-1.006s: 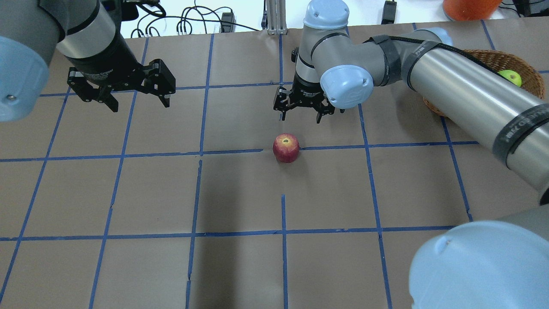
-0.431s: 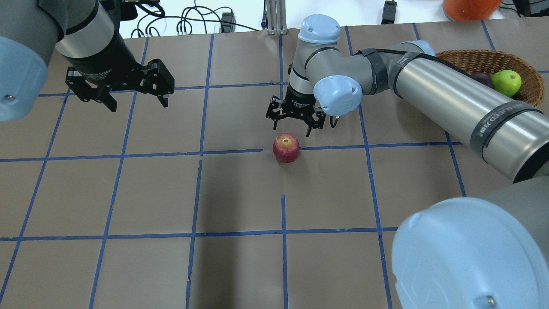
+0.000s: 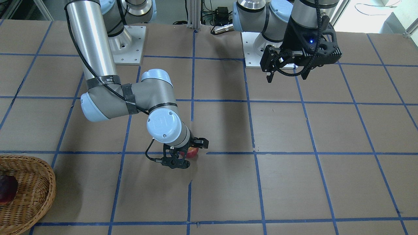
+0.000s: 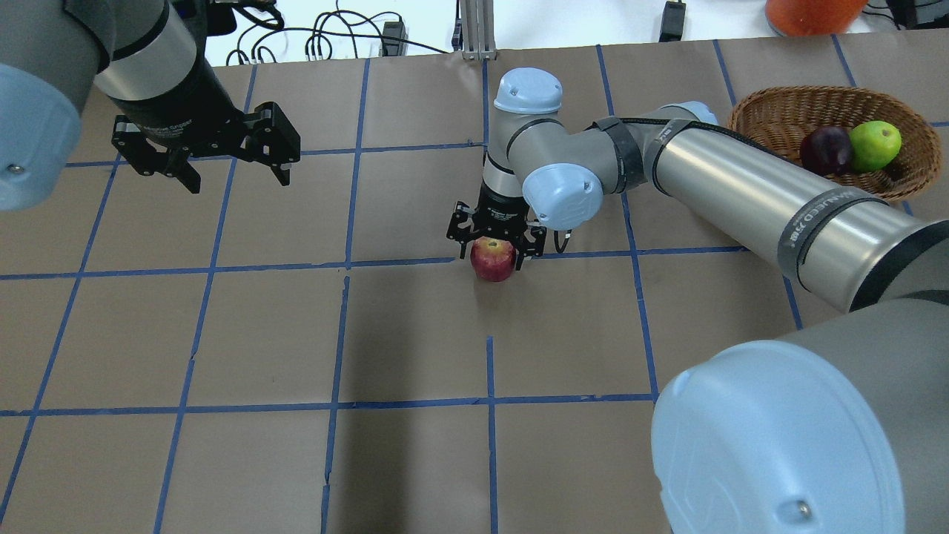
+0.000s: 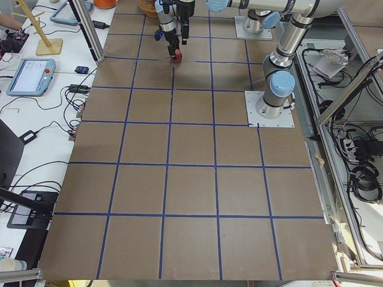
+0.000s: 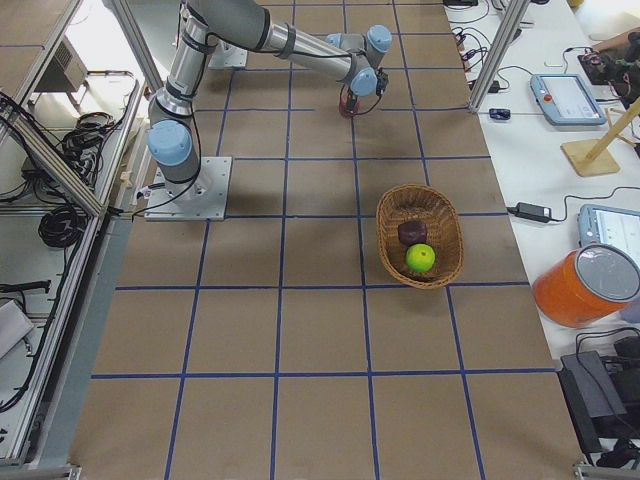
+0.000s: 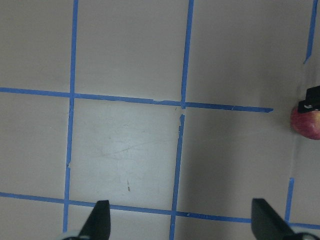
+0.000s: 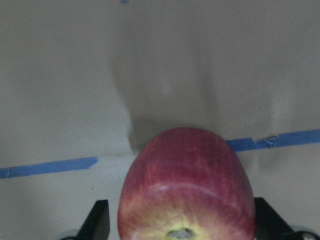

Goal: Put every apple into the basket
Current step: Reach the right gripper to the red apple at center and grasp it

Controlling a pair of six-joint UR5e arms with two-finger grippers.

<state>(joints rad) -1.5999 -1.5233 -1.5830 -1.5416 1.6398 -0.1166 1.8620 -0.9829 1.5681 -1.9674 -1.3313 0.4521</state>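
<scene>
The right gripper [image 4: 492, 249] has been lowered since 1.0 s ago: then it hung above and beyond the red apple [image 4: 493, 262], and now its jaws are spread with 1 finger on each side of the fruit. In the wrist view a gap is seen at the apple's left, so no grip has been made. The apple is unmoved, resting on the table [image 4: 415, 334] near its middle, on a blue tape line. The right forearm has been swung clear of the basket [image 4: 778, 100] at the far right, so the maroon apple [image 4: 825, 148] is now seen beside the green apple [image 4: 875, 144], touching. The left gripper [image 4: 241, 178] is unchanged, held open above the far left.
</scene>
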